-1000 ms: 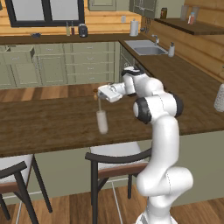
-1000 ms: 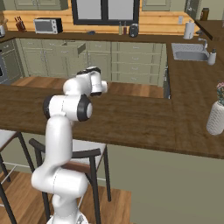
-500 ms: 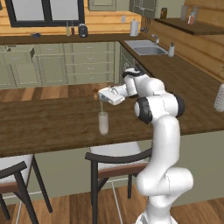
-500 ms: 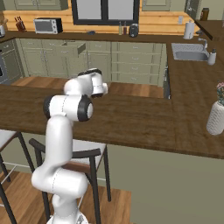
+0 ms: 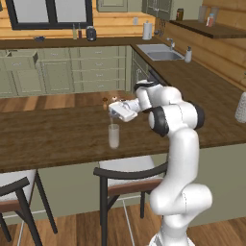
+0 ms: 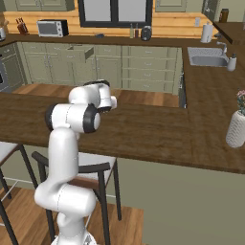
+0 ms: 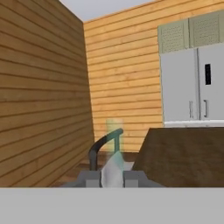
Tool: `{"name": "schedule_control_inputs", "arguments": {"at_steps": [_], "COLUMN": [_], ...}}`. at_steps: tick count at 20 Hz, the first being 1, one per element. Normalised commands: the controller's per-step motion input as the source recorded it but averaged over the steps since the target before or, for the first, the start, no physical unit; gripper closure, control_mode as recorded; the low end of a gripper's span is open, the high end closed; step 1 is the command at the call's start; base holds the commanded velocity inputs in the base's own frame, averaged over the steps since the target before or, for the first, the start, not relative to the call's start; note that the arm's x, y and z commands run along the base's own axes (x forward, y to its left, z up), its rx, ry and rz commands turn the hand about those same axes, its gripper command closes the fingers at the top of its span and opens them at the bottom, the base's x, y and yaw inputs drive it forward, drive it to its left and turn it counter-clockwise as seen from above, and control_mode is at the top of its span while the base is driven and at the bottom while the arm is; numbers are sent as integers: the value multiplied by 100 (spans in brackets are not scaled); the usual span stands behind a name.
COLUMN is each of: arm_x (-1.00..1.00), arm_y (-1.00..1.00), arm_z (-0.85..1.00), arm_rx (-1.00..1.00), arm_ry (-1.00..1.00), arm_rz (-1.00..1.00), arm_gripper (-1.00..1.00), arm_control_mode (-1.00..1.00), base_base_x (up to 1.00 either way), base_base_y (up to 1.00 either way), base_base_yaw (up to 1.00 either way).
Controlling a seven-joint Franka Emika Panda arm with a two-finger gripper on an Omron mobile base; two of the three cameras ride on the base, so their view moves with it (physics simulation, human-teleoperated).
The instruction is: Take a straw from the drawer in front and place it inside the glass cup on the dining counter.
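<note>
Dining counter [image 5: 57,137]: gripper [image 5: 113,111] closed (straw [image 5: 112,126])

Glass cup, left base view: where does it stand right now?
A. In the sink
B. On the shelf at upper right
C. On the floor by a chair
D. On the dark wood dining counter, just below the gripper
D: the glass cup stands upright on the dining counter, directly under the gripper.

A glossy white robot arm [image 5: 178,158] built of rounded, bulbous segments, with dark charcoal rings at its joints, a broad white base column, and a boxy white hand [image 5: 114,111] ending in small dark grey finger tips
</note>
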Motion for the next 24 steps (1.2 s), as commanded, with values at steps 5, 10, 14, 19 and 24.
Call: {"name": "schedule_control_inputs", "arguments": {"at_steps": [5,10,14,19,24], "arm_x": [0,0,-4,-21,-59], "arm_y": [0,-4,-18,-20,-22], "arm_z": [-26,-13,0,23,82], "arm_rx": [0,0,0,0,0], "arm_ry": [-2,-5,-10,-19,-32], "arm_rz": [0,0,0,0,0], "arm_gripper": [-100,-100,-100,-100,-100], "arm_control_mode": [-100,-100,-100,-100,-100], "base_base_x": [0,0,0,0,0], "base_base_y": [0,0,0,0,0], "base_base_yaw": [0,0,0,0,0]}}
